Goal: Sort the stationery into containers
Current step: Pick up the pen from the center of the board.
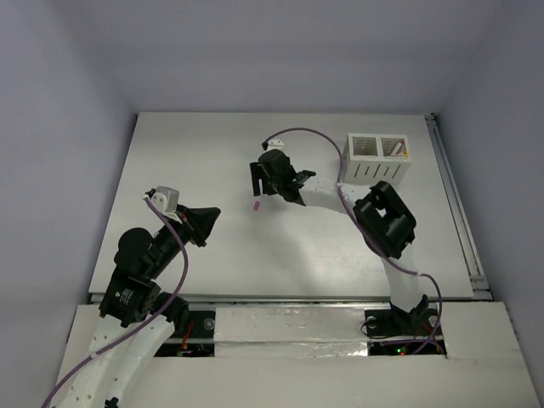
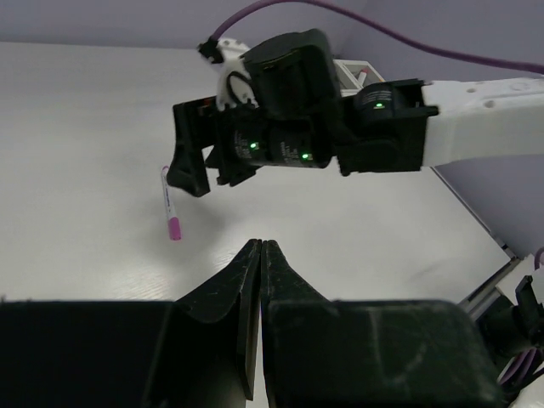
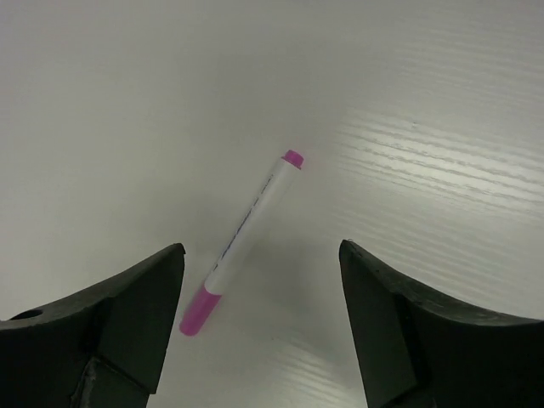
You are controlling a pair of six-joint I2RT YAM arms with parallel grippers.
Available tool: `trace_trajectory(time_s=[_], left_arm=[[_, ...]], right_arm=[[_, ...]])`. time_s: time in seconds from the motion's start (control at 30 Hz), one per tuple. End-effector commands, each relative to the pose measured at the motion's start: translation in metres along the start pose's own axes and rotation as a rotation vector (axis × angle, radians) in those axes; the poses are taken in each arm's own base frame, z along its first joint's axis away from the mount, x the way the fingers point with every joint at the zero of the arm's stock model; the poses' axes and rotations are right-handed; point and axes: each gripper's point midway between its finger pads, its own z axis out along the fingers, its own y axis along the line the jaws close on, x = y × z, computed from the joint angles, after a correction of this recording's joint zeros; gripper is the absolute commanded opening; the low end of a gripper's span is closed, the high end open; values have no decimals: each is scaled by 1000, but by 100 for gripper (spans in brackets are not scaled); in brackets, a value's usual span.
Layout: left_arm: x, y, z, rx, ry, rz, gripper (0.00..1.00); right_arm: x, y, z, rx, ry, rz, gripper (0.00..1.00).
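Observation:
A thin white pen with a pink cap (image 3: 242, 240) lies flat on the white table; it also shows in the left wrist view (image 2: 169, 204) and, mostly hidden under the gripper, in the top view (image 1: 256, 205). My right gripper (image 1: 259, 184) hovers above it, open and empty, its fingers (image 3: 136, 314) either side of the pen's capped end. The white box holder (image 1: 376, 157) stands at the back right with some stationery in its right compartment. My left gripper (image 2: 260, 246) is shut and empty, left of centre (image 1: 212, 216).
The right arm's forearm (image 1: 387, 221) stretches between its base and the holder. A purple cable (image 1: 310, 136) loops over the right wrist. A metal rail (image 1: 455, 204) runs along the table's right edge.

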Motion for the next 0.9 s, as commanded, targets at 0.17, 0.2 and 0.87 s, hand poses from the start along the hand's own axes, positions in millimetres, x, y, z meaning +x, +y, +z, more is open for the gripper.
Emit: trace_trajectory(time_s=[0.17, 0.2, 0.87], left_arm=[[-24, -14, -5, 46, -72, 28, 0], [-24, -14, -5, 47, -73, 30, 0], [-25, -14, -6, 48, -76, 32, 0]], right_arm=[[14, 17, 29, 48, 80, -3, 71], [19, 14, 35, 68, 96, -16, 67], [55, 1, 35, 141, 166, -53, 3]])
